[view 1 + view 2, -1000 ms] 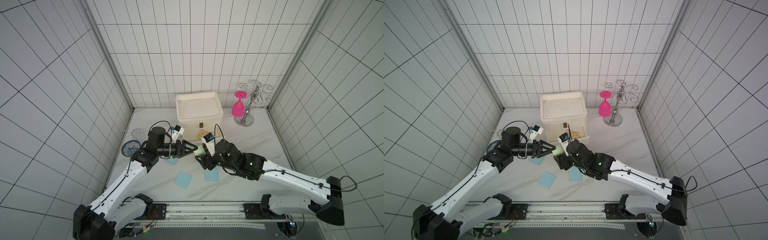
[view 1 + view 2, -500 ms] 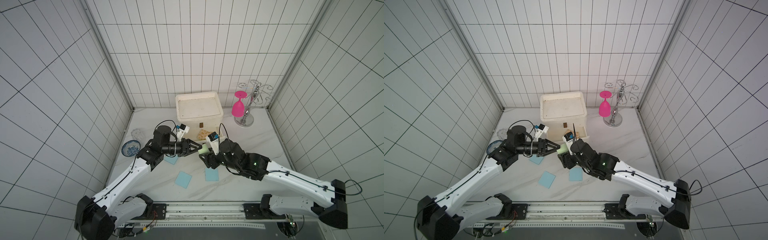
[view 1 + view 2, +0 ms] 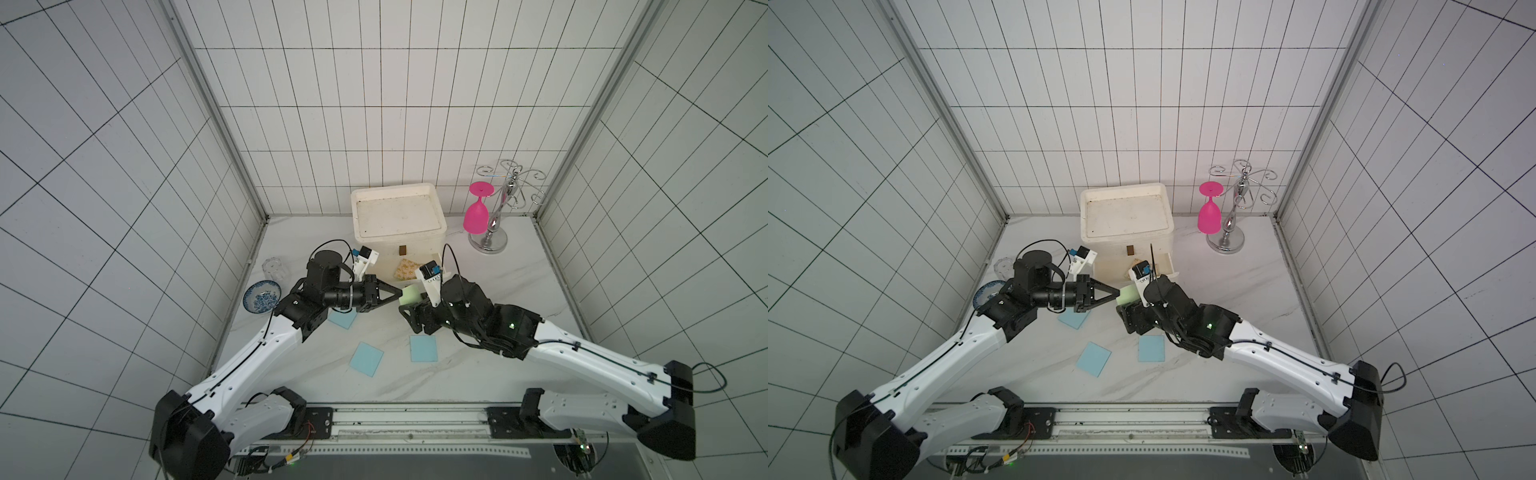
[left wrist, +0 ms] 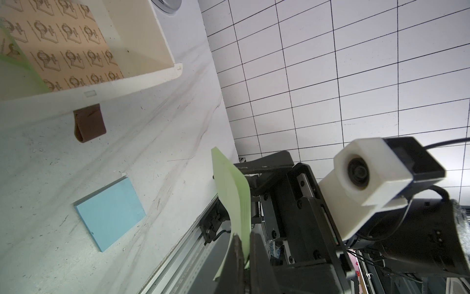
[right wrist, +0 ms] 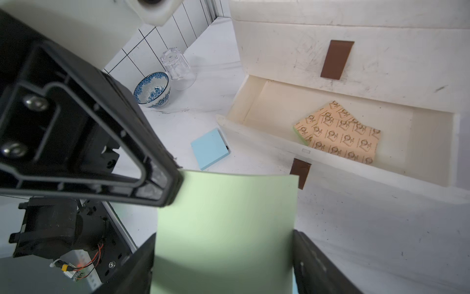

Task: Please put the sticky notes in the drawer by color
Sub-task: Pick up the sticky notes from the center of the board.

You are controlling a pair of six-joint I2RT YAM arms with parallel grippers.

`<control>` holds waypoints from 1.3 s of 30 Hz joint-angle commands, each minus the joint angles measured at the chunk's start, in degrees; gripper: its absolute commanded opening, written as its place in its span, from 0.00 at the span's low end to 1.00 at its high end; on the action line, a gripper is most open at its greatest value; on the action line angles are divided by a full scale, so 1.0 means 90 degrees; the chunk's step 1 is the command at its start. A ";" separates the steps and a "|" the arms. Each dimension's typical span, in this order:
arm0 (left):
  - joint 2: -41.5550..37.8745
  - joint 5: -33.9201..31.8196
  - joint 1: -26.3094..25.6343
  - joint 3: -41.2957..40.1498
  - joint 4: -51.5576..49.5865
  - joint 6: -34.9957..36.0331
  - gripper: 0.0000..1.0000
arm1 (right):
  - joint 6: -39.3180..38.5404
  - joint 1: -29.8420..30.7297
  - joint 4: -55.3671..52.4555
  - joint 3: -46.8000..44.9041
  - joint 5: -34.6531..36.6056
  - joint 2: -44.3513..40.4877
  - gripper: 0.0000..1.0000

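Note:
A light green sticky note (image 3: 411,295) (image 5: 226,224) hangs in the air in front of the drawer (image 3: 399,216). My left gripper (image 3: 400,296) (image 4: 245,244) is shut on one edge of it. My right gripper (image 3: 415,301) (image 5: 223,235) flanks it, open, with a thin gap on one side. The lowest drawer front (image 5: 254,137) is pulled out, with tan printed sticky notes (image 5: 340,137) (image 3: 406,269) inside. Three light blue sticky notes lie on the table in both top views: one (image 3: 343,319) half under my left arm, one (image 3: 366,358) nearer the front, one (image 3: 424,348) by my right arm.
A blue patterned bowl (image 3: 262,296) and an upturned clear glass (image 3: 275,269) stand at the left of the table. A pink goblet (image 3: 476,214) hangs on a chrome rack (image 3: 494,224) to the right of the drawer. The arms' rail (image 3: 407,415) runs along the front.
My left gripper has closed on the green note's edge. My right jaws have widened around it. Both grippers have moved a little toward the drawer.

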 commanded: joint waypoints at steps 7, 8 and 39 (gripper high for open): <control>0.0217 0.1002 0.1200 0.0305 0.0319 0.0064 0.00 | 0.0567 -0.1217 -0.0214 -0.0541 -0.1483 -0.1390 0.88; 0.0275 0.1215 0.1324 0.0352 0.0401 0.0033 0.00 | 0.0657 -0.1406 -0.0222 -0.0609 -0.1678 -0.1548 0.89; 0.0206 0.2255 0.1171 0.1112 0.1992 -0.1109 0.00 | 0.6131 -0.2932 0.6905 -0.2025 -0.6485 -0.0065 0.61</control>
